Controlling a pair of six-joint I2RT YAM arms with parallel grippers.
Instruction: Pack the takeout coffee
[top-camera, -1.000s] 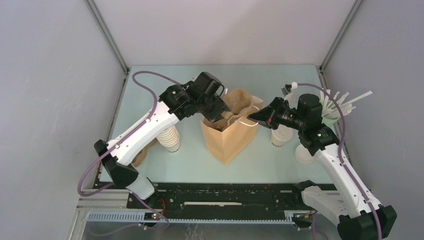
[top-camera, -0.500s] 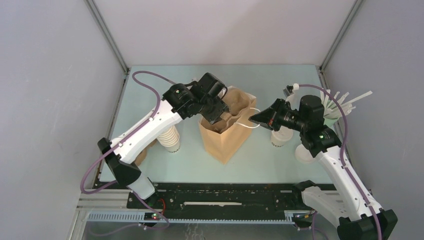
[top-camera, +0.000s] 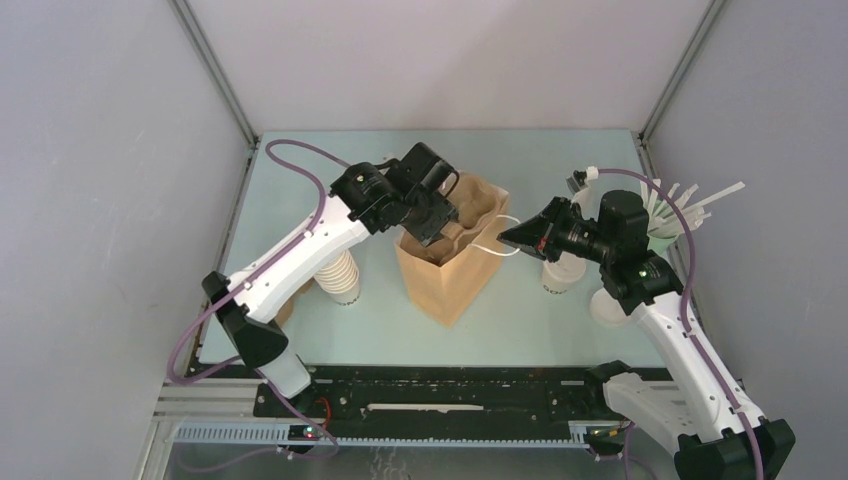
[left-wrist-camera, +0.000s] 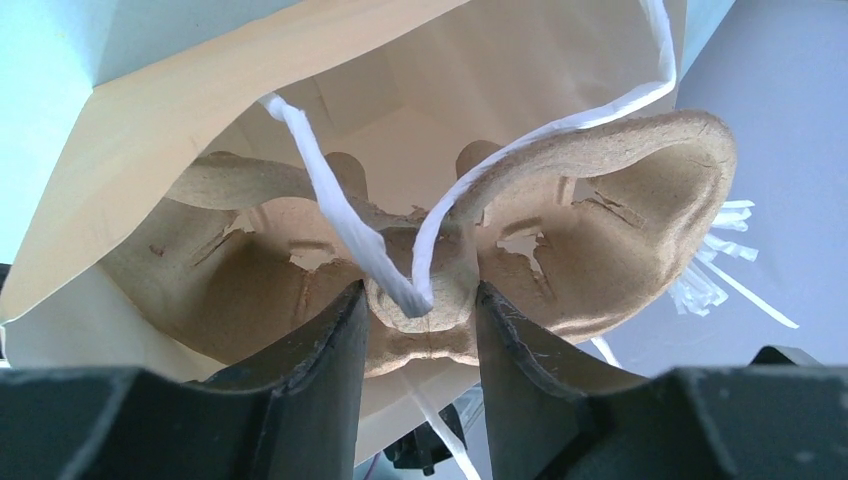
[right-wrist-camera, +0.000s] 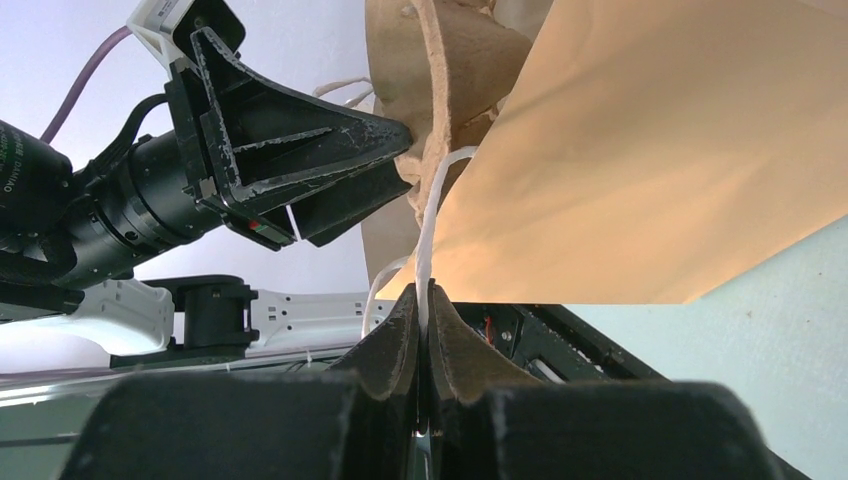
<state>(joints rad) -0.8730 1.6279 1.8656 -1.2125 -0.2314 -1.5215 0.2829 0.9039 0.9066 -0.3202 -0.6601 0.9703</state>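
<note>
1. Grey walls close in a pale green table (top-camera: 300, 170) on three sides, and the two arms reach in from its near edge.
2. A brown paper bag (top-camera: 450, 285) stands upright at the middle of the table with its mouth open.
3. A moulded pulp cup carrier (left-wrist-camera: 620, 220) sits inside the bag, and its rounded lobes rise above the rim.
4. The left gripper (left-wrist-camera: 418, 300) reaches into the bag's mouth from the left side. Its two fingers are clamped on the carrier's narrow central ridge.
5. A white cord handle (left-wrist-camera: 330, 200) of the bag drapes over that ridge, between the fingers.
6. The right gripper (right-wrist-camera: 425, 300) comes in from the right side. Its jaws are pressed together on another white handle cord (right-wrist-camera: 430, 230), which runs up to the bag's right rim.
7. The takeout coffee (top-camera: 560, 275) stands on the table outside the bag, between the bag and the right edge. It is partly under the right arm's wrist and touches neither gripper.
8. A loose white lid disc (top-camera: 606, 310) lies near the right edge, on the near side of the coffee.
9. A bundle of white straws (top-camera: 690, 205) fans out by the right edge, farther back.
10. A stack of nested cream cups (top-camera: 341, 277) stands left of the bag, toward the left edge.
</note>
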